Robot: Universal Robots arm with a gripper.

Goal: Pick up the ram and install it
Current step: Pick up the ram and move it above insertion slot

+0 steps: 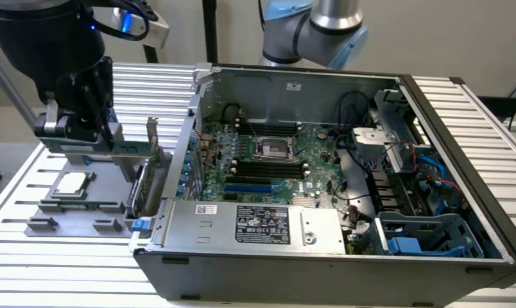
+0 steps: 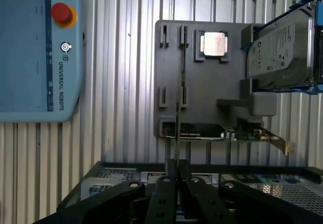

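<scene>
My gripper (image 1: 78, 142) hangs over the grey parts tray (image 1: 70, 221) at the exterior view's left, beside the open computer case. It is shut on the ram (image 1: 65, 149), a thin green stick held level above the tray. In the wrist view the ram (image 2: 177, 128) is edge-on, a dark narrow line rising from between the closed fingers (image 2: 166, 186), with the tray (image 2: 202, 82) well below. The black memory slots (image 1: 267, 168) lie on the motherboard inside the case, towards the exterior view's right of the gripper.
On the tray sit a square silver processor (image 1: 73, 183) (image 2: 214, 43), an upright green expansion card (image 1: 142, 186) (image 2: 212, 131) and a hard drive (image 2: 280, 50). The case wall (image 1: 185, 154) stands between tray and motherboard. A blue teach pendant (image 2: 35, 52) lies on the slatted table.
</scene>
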